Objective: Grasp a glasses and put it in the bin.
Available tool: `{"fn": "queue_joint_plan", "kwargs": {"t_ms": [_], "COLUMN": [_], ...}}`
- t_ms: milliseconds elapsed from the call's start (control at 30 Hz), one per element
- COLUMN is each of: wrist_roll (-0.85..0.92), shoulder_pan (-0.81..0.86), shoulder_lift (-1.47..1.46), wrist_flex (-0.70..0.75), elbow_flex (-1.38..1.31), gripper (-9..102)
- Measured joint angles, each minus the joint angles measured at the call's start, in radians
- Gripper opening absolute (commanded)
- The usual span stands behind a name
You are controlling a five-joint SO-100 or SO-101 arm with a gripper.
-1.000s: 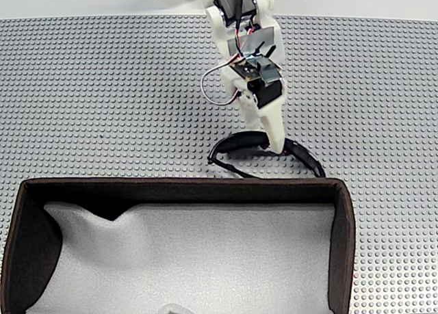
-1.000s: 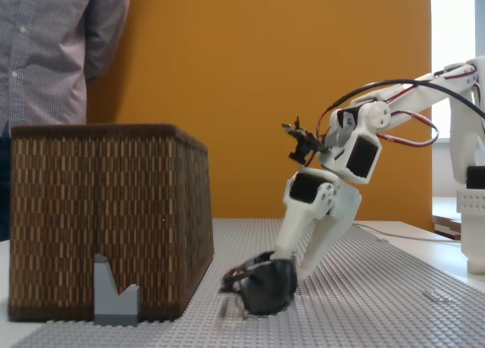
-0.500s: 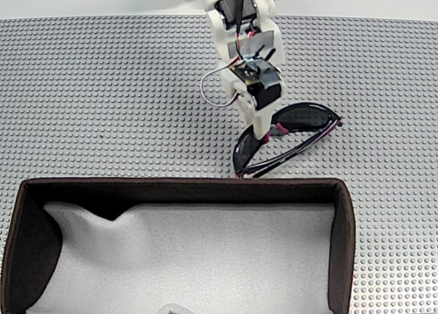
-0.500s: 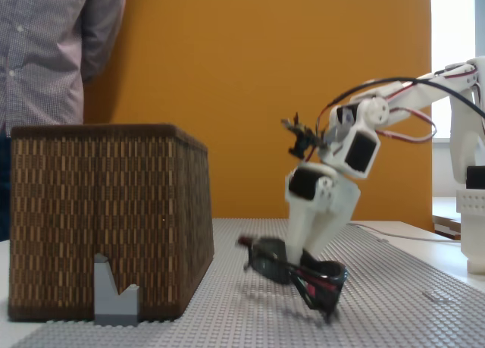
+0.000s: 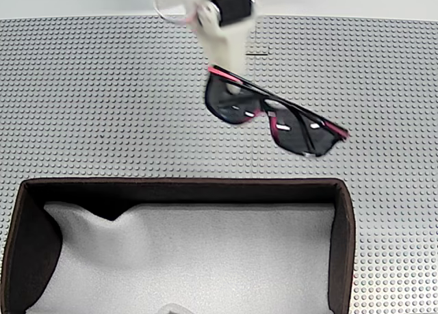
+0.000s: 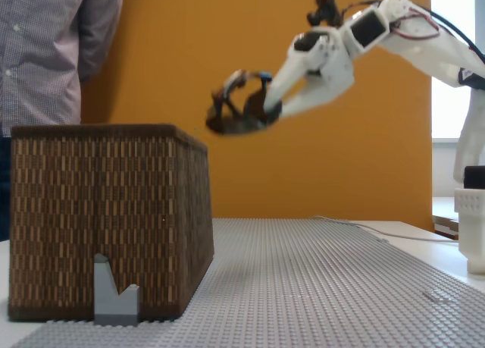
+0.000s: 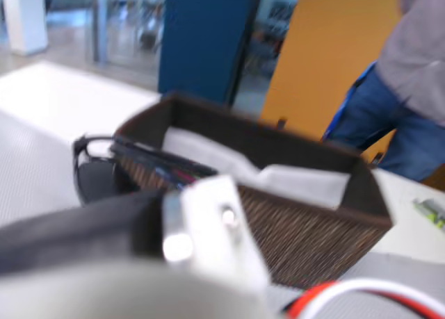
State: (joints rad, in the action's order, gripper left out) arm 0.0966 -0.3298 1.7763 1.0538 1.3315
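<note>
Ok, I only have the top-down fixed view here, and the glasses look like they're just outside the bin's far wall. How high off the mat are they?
Observer: In the side fixed view the gripper holds the glasses well off the mat, roughly level with the top edge of the bin and short of its wall.
Operator: Anything near the bin I can't see?
Observer: Yes, a person in a checked shirt stands behind it in that side view.
</note>
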Motion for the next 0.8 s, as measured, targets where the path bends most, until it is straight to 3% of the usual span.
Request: {"fn": "queue_joint_plan", "kwargs": {"t_ms": [267, 667, 800], "wrist_roll": [0.009, -0.080, -0.091], "shoulder_pan": [0.069, 0.166, 0.164], "shoulder_lift": [-0.008, -0.374, -0.454], "wrist_flex": [0.005, -0.005, 0.003], "elbow_flex": [-0.170, -0.394, -0.472], "gripper": [-1, 0, 20]}}
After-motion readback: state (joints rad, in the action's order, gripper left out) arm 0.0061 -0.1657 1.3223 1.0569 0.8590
